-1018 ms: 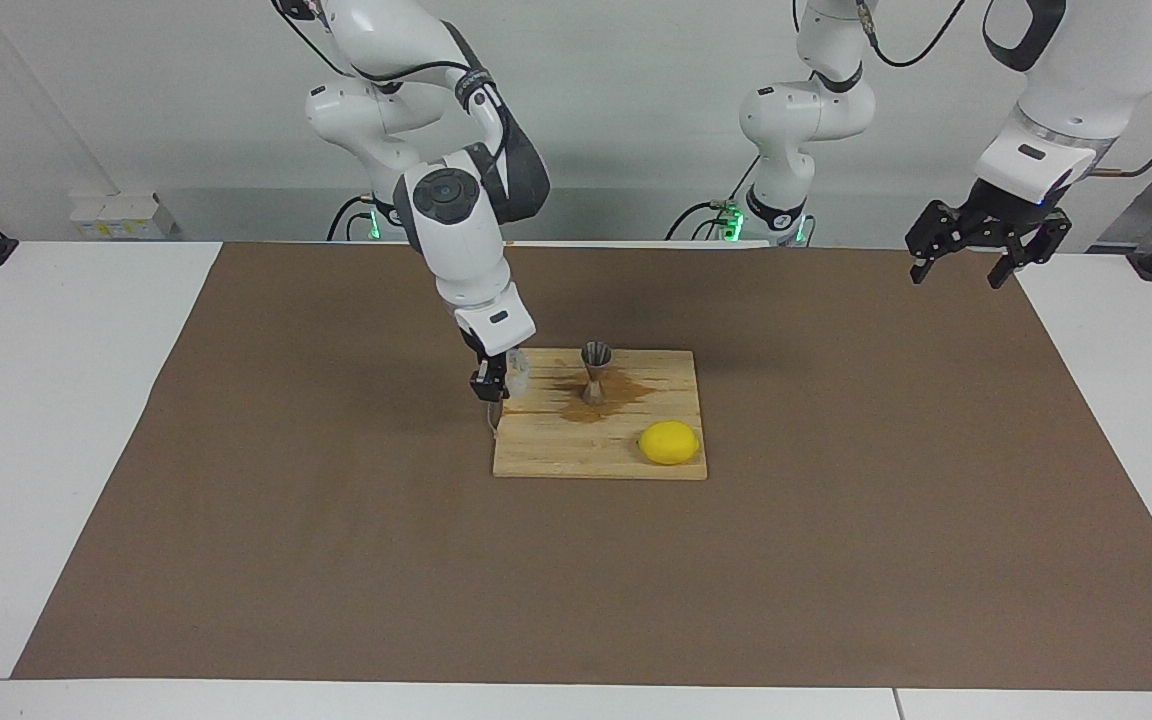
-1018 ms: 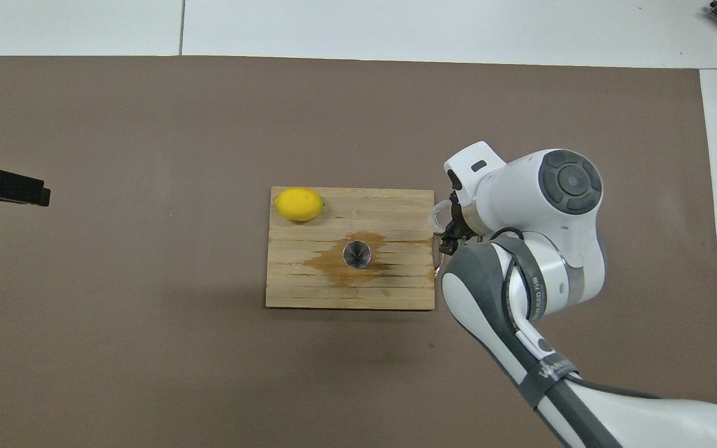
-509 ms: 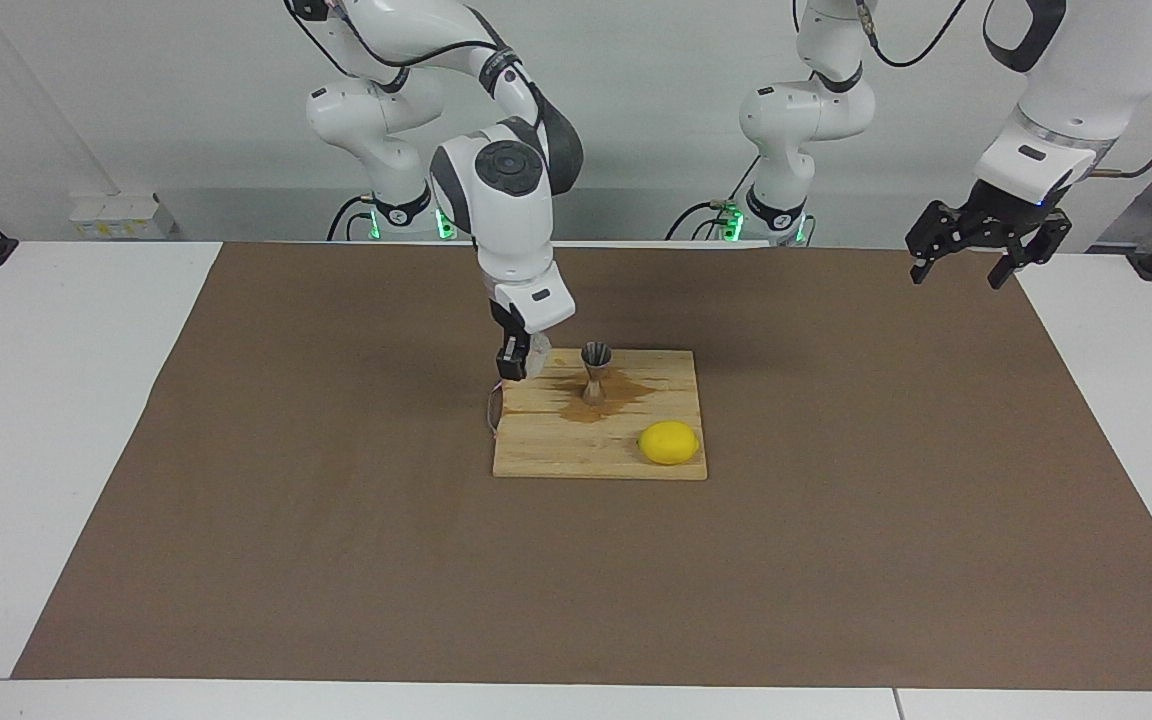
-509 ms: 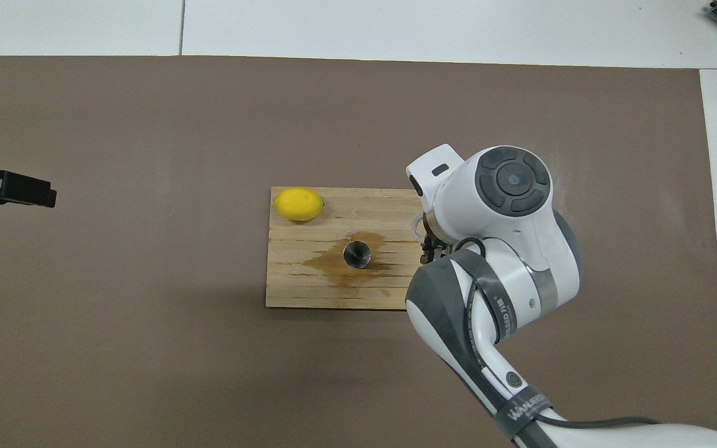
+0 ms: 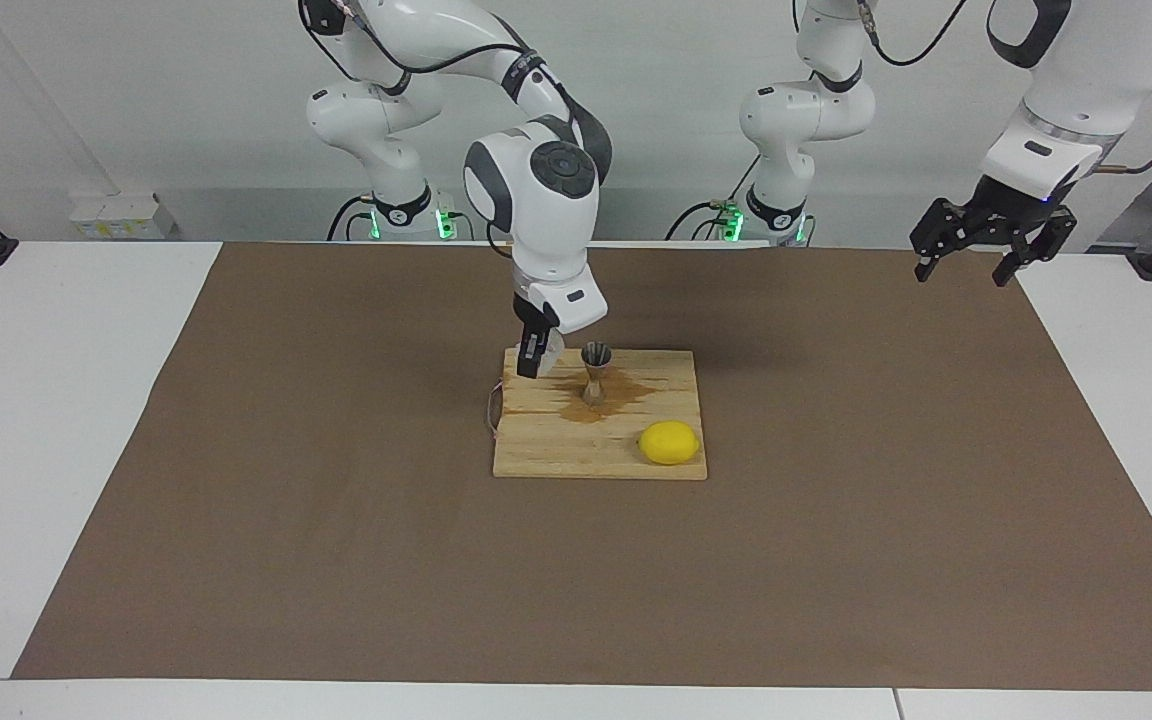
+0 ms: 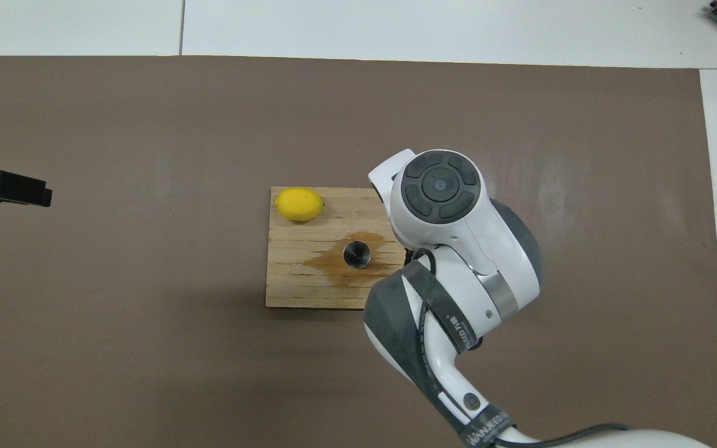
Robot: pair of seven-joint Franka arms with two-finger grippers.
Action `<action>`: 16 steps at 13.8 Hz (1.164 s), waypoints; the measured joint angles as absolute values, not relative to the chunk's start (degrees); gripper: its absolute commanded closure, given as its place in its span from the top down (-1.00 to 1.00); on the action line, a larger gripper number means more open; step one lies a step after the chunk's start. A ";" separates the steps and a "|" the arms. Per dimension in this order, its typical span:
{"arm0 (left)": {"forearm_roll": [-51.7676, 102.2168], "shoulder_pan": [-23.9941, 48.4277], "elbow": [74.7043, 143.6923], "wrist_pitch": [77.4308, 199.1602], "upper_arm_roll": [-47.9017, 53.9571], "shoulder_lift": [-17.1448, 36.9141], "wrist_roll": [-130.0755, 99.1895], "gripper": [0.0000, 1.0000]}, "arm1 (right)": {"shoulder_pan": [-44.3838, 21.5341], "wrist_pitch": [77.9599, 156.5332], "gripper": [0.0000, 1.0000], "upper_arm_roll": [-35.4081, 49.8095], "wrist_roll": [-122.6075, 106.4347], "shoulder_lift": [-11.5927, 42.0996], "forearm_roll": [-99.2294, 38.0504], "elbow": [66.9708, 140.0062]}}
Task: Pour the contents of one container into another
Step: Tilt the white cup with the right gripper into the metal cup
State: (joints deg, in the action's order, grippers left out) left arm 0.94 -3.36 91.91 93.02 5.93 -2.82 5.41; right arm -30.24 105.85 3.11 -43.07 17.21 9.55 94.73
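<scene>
While our right tool (image 5: 533, 362) is clamped on the clear cup (image 5: 549, 349), raised just beside the steel jigger (image 5: 595, 372) on the wooden board (image 5: 576, 450), we judge tipping comes next; our open left tool (image 5: 976, 250) waits.

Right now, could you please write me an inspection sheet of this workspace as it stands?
Surface: brown mat over a white table; wooden board mid-mat, with a brown wet stain around the jigger.
Job's things: clear cup held above the board's edge at the right arm's end; steel jigger upright on the board.
Clutter: lemon on the board, farther from the robots than the jigger.
Tools: right tool shut on the cup; left tool open, waiting over the mat's side.
Cables: black cables along both arms.
Surroundings: white wall, a small white box near it.
</scene>
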 measured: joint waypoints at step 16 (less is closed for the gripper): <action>0.94 -2.02 91.93 92.93 4.55 -2.89 6.81 1.00 | -39.54 99.11 -0.26 3.10 -38.09 22.48 26.43 88.53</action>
